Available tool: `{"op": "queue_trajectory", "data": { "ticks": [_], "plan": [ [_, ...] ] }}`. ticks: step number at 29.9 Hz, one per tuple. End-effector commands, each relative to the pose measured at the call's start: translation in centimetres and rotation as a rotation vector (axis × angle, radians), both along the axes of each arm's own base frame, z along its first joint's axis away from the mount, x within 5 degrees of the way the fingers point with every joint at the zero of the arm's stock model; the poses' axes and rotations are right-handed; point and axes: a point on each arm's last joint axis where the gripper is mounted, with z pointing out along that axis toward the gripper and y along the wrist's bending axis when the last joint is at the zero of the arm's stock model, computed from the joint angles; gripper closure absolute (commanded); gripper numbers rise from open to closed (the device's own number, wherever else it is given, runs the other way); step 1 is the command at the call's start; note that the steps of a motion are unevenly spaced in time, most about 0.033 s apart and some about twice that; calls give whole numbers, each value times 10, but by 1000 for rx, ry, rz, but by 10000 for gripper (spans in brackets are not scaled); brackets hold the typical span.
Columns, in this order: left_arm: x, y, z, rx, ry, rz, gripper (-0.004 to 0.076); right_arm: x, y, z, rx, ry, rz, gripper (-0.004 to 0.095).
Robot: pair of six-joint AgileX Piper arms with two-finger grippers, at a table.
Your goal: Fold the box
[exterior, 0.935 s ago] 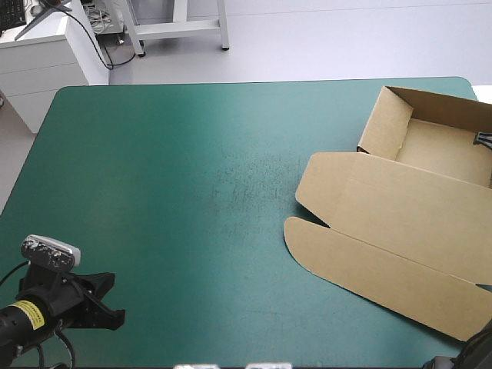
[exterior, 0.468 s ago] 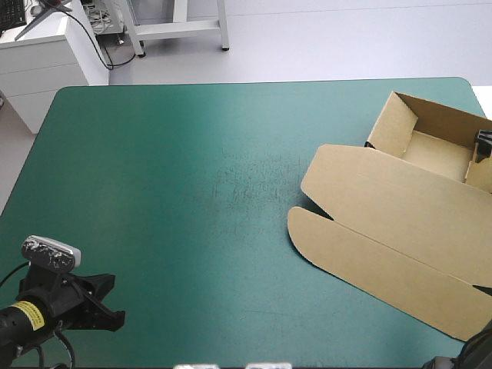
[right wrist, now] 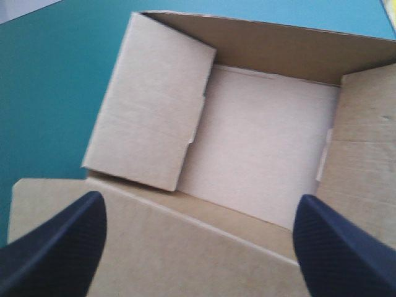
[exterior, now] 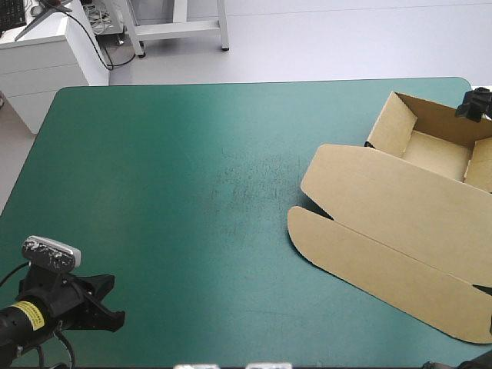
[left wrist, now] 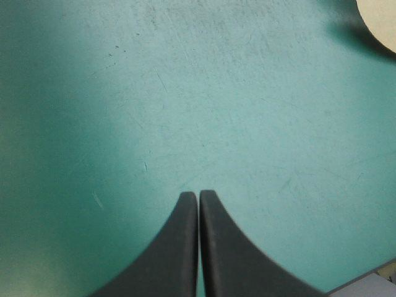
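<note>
Both grippers are in view. The left gripper [left wrist: 198, 197] is closed and empty: its black fingers [left wrist: 179, 247] meet in one pointed arch low over the teal-green cover of the table [exterior: 154, 192]. It sits well apart from the box [exterior: 400, 192], off the side of the box where the rounded flap [exterior: 361, 261] ends. In the left wrist view, one rounded corner of that flap shows far ahead of the gripper and to one side.

The right gripper [right wrist: 199, 199] is open, with its fingers spread wide and nothing between them. It hovers above the box, looking down into the tray [right wrist: 260, 161], and touches no board.

The box lies at the right side of the table as an open tray with the lid [exterior: 384, 200] laid flat:
- The tray is the far part of the box. Its far wall and both side walls stand upright.
- The lid runs from the tray's near edge, flat on the cover.
- The flap continues from the lid, also flat.

A dark shape [exterior: 473, 104] sits above the tray's far right corner in the high view. It is probably part of the right arm.
</note>
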Motion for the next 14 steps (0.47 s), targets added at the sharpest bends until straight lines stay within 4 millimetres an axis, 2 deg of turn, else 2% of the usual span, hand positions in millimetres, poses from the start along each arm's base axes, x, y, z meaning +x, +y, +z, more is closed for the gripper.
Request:
{"op": "queue_trajectory", "data": {
  "ticks": [1,4,5,8,14],
  "plan": [
    [3,-2,10,-32,-58,-3,732,-29,44,29,-17,-106,142,464],
    [3,-2,10,-32,-58,-3,732,-41,77,31,-26,-138,277,795],
    [3,-2,10,-33,-60,-3,732,-47,91,33,-41,-164,330,933],
    [5,-1,10,-6,-96,-6,732,-63,120,36,-82,-217,397,905],
    [7,1,11,22,-143,-8,732,-107,159,32,-170,-363,486,907]
  ]
}}
